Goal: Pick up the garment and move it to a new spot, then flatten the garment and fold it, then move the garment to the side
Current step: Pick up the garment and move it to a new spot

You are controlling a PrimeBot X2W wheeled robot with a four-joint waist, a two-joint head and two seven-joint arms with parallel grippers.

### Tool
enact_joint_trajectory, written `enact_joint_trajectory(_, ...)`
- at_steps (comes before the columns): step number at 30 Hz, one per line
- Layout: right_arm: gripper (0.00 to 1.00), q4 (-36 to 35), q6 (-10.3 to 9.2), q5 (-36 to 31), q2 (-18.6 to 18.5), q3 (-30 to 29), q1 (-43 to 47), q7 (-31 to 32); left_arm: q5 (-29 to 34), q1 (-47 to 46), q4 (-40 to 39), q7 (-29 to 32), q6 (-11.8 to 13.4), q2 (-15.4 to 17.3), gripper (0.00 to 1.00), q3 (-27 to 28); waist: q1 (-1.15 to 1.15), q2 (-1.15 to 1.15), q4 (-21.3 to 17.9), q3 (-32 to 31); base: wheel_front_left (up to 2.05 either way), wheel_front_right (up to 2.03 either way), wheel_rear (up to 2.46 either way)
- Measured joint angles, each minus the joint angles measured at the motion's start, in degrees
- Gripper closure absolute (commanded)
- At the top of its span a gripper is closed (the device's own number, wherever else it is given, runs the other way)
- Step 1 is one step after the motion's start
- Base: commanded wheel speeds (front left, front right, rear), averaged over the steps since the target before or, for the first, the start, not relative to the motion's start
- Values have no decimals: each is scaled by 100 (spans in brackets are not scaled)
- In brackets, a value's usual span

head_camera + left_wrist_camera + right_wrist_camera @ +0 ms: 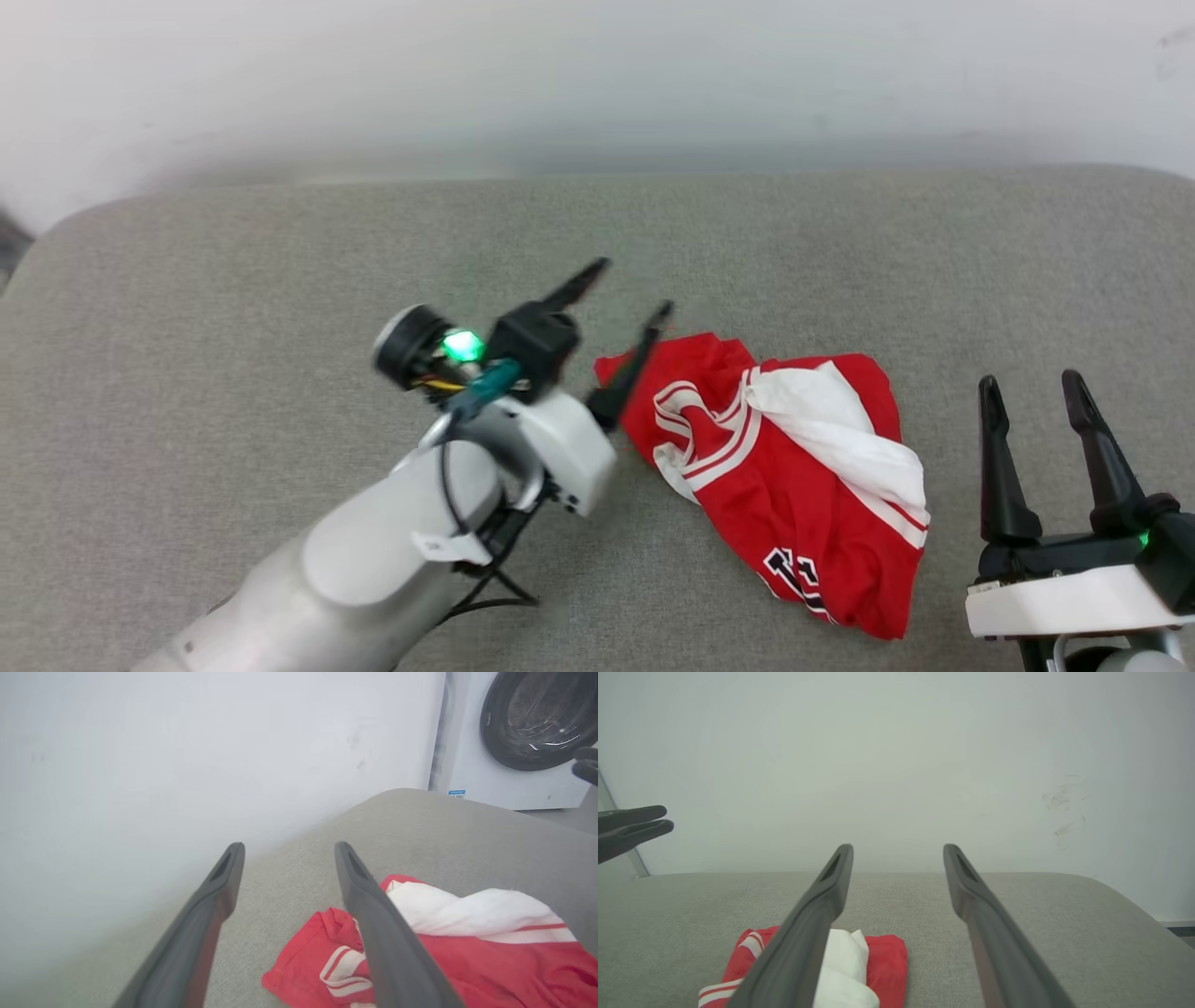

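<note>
Crumpled garment (pixel 794 476) on cushion (pixel 280 252), washer (pixel 528 742) beyond

black lettering (pixel 794 572) on garment (pixel 803 490), not legible

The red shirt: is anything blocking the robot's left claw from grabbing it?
Nothing visible blocks it. The left gripper is open right at the edge of the garment, with bare grey cushion around them.

The garment (pixel 794 467), red with white sleeve and striped trim, lies crumpled, lettering apparently partly hidden.
</note>
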Motion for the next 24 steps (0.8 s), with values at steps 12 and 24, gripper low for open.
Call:
enact_joint_trajectory(12,0,23,0,-1,0,-51,244,0,1173,2279,-1490,-97,1269,494,0,2520,0,0,191,-402,0,0,0)
enact_joint_trajectory(24,0,46,0,-8,0,12,393,0,2143,4145,-1833,-98,837,-99,0,4130,0,0,198,-599,0,0,0)
